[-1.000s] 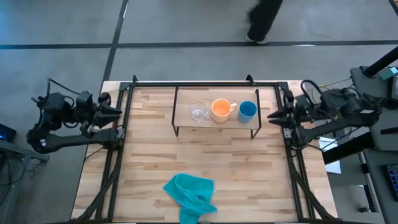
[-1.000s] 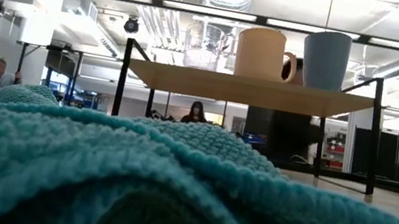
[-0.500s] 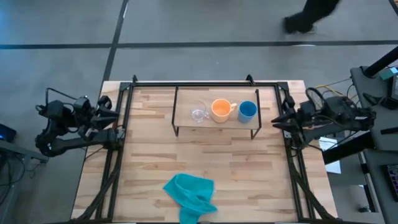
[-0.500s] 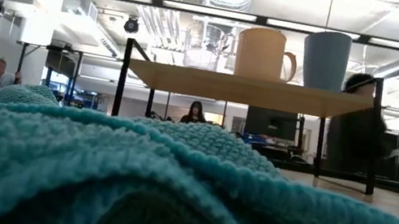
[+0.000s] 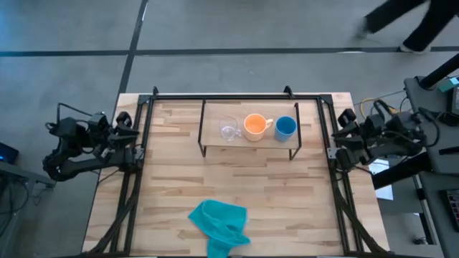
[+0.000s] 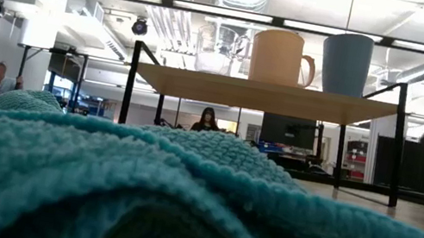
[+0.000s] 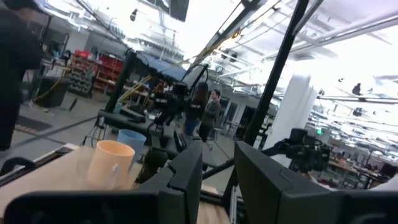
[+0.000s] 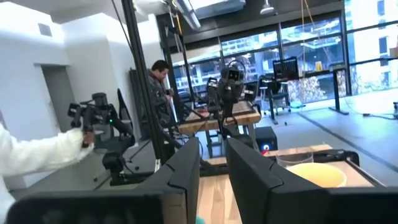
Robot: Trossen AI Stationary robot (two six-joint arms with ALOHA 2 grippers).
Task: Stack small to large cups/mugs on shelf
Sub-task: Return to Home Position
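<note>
Low light-wood shelf on thin black legs (image 5: pixel 247 140) stands at the far middle of the wooden table (image 5: pixel 172 186). On it in a row: tiny clear glass cup (image 5: pixel 228 130), orange mug with handle (image 5: pixel 254 126), round blue cup (image 5: pixel 285 127), not stacked. Crumpled teal cloth (image 5: pixel 219 223) at near edge. Left gripper (image 5: pixel 129 132) over the table's left edge, fingers (image 7: pixel 186 174) slightly apart, empty. Right gripper (image 5: pixel 338 136) over the right edge, fingers (image 8: pixel 183 168) slightly apart, empty.

Teal cloth (image 6: pixel 137 193) fills low view foreground, hiding tabletop.
</note>
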